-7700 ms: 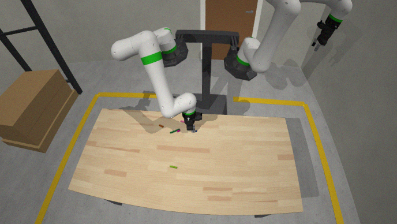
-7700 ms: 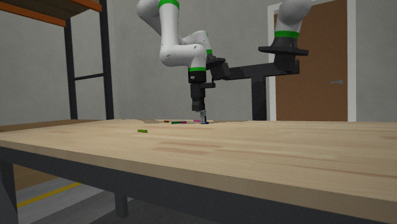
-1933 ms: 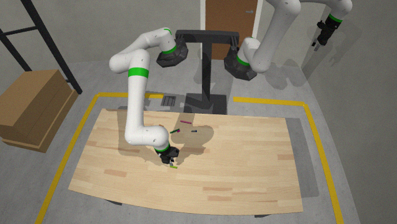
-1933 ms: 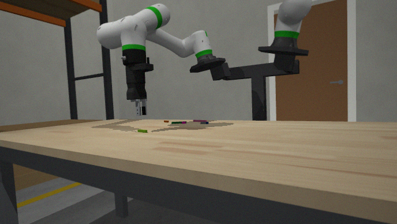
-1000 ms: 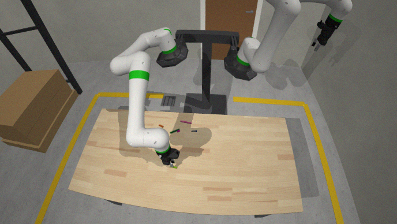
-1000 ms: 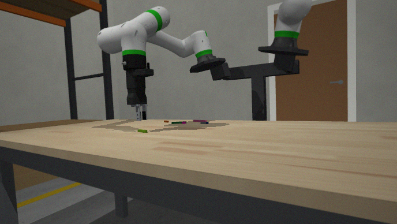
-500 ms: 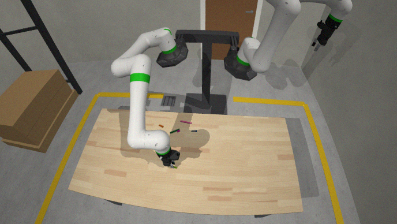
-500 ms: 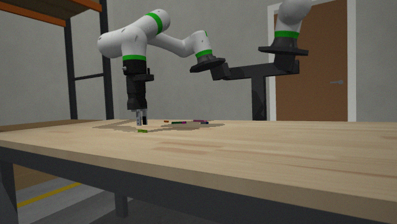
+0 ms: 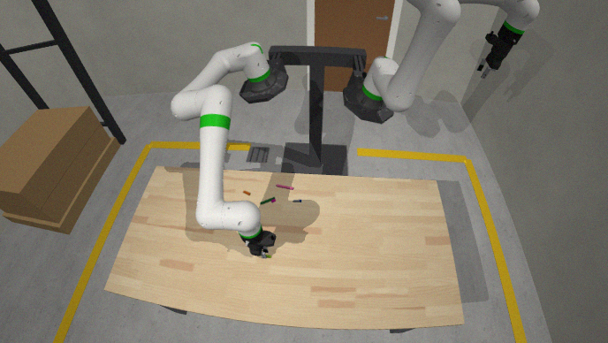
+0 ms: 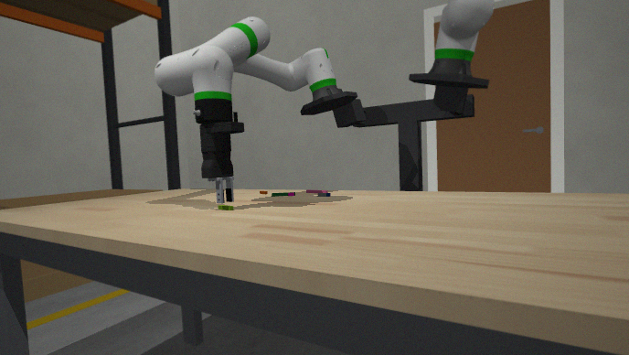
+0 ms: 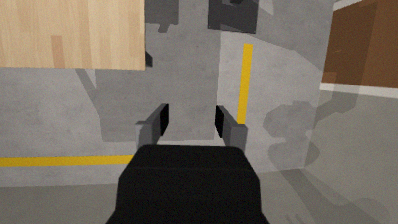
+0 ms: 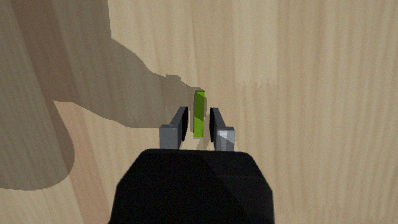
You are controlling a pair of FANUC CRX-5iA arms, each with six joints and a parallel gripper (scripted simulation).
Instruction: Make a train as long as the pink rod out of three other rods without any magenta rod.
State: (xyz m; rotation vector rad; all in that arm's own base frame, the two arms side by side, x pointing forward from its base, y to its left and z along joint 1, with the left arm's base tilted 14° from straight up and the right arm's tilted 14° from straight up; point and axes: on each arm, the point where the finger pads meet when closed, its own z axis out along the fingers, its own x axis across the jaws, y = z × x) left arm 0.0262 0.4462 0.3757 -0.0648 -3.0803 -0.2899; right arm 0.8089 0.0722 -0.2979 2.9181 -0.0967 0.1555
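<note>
The lime rod (image 9: 269,256) (image 10: 226,208) (image 12: 199,125) lies flat on the table. My right gripper (image 10: 224,201) (image 12: 198,117) is partly open and empty, pointing down just above it, one finger on each long side. The pink rod (image 9: 285,186) lies at the table's back. The green rod (image 9: 267,201) lies slanted, with the magenta rod (image 9: 273,201) beside its right end. The orange rod (image 9: 247,193) lies left of them. A small grey rod (image 9: 295,201) and a blue rod (image 9: 300,201) show close together; any gap is unclear. My left gripper (image 9: 482,71) (image 11: 192,114) is wide open and empty, off the table.
The wooden table (image 9: 376,265) (image 10: 411,247) carries the rods. The right arm reaches over its left part in the top view and casts shadows over the back rods. A dark stand (image 9: 316,110) stands behind the table. Cardboard boxes (image 9: 44,155) stand left of it.
</note>
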